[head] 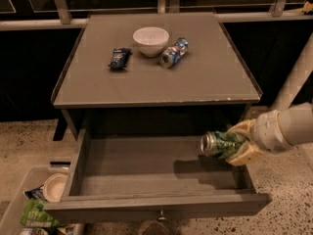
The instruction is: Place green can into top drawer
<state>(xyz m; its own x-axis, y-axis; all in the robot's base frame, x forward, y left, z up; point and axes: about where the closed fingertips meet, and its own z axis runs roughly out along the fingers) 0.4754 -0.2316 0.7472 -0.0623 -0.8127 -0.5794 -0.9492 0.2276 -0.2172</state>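
Note:
The green can (221, 144) lies on its side in my gripper (239, 142), silver top pointing left. The gripper's pale fingers (244, 153) are shut on the can. It comes in from the right and holds the can just above the right end of the open top drawer (146, 168). The drawer is pulled out from the grey table, its flat bottom bare, with a small knob (160, 213) on its front.
On the grey table top (210, 82) are a white bowl (150, 39), a blue-and-silver can (174, 53) lying on its side and a dark snack packet (119, 58). A bin with a bowl and a green bag (36, 212) stands on the floor at lower left. A white post (298, 72) is at right.

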